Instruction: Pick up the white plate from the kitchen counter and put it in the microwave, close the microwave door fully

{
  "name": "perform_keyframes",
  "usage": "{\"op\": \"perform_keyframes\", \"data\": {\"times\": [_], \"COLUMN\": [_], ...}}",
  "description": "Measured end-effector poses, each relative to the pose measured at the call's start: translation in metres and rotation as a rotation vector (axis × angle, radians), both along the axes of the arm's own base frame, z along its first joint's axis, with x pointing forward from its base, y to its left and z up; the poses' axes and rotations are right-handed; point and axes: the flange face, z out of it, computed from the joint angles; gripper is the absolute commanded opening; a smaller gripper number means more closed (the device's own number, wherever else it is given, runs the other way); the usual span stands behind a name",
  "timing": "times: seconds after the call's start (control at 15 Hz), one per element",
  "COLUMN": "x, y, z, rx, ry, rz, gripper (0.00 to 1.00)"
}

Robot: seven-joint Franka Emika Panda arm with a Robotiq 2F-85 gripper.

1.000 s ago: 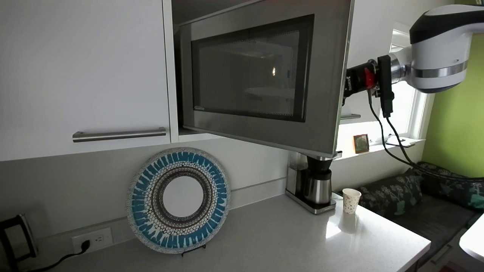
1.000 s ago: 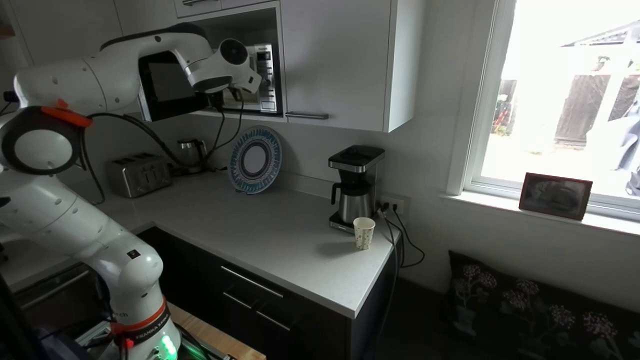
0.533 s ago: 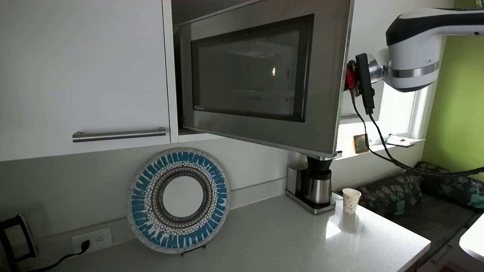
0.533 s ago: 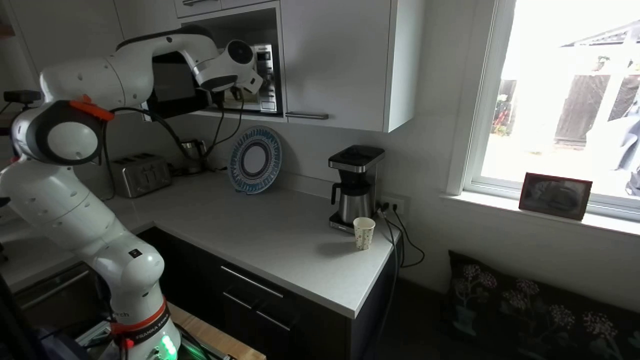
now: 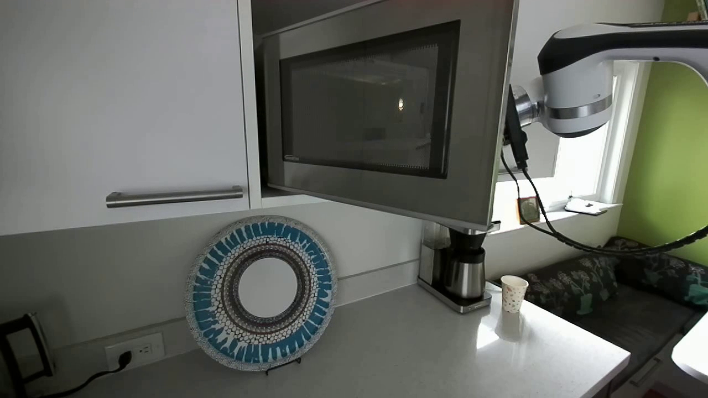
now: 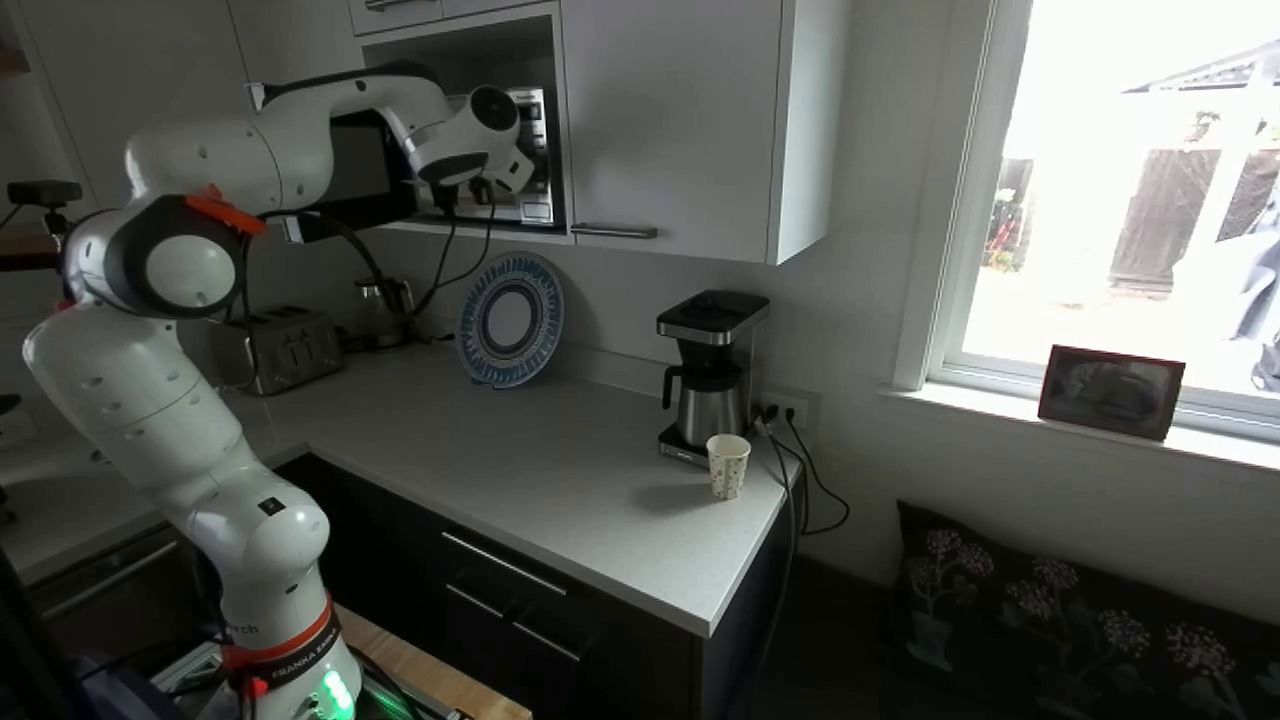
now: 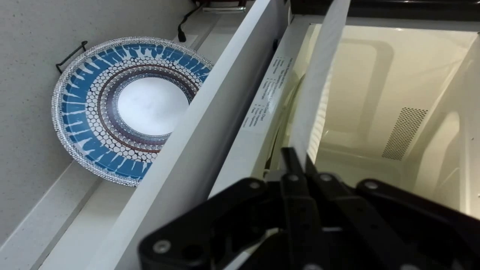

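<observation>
The white plate [image 7: 320, 63] is in the grip of the end effector [image 7: 300, 161]: in the wrist view the fingertips [image 7: 290, 159] are nearly together, with the near edge of the plate pinched between them. The hold is at one edge only; the rest of the plate juts forward beyond the end effector. It is seen almost edge-on, a narrow strip that runs from the fingertips to the top border of that view, a ribbed rim showing on one side. It overlaps the open front of the microwave [image 7: 431, 71]; how far it reaches inside cannot be told. A shelf edge [image 7: 197, 112] slants between it and a patterned plate [image 7: 146, 107], which is well apart from the end effector.

In both exterior views the microwave door [image 5: 365, 110] stands open. In both, the end effector and the white plate cannot be made out, behind the door or behind the arm [image 6: 130, 370], which reaches up to the microwave. Below is the tabletop [image 6: 520, 450], with the patterned plate propped up on it, a coffee maker [image 6: 712, 378] with a paper cup [image 6: 728, 465] just beside it, and a toaster [image 6: 295, 350].
</observation>
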Motion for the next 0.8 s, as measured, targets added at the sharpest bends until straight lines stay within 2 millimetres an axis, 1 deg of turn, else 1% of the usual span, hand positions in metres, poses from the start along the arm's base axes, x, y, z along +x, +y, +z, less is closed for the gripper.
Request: {"op": "perform_keyframes", "data": {"times": [0.6,0.8], "x": [0.0017,0.0054], "y": [0.0003,0.0053], "z": [0.0016,0.0015], "rx": [0.000,0.001], "ry": [0.001,0.004], "rz": [-0.001,0.006], "gripper": [0.00,0.00]}}
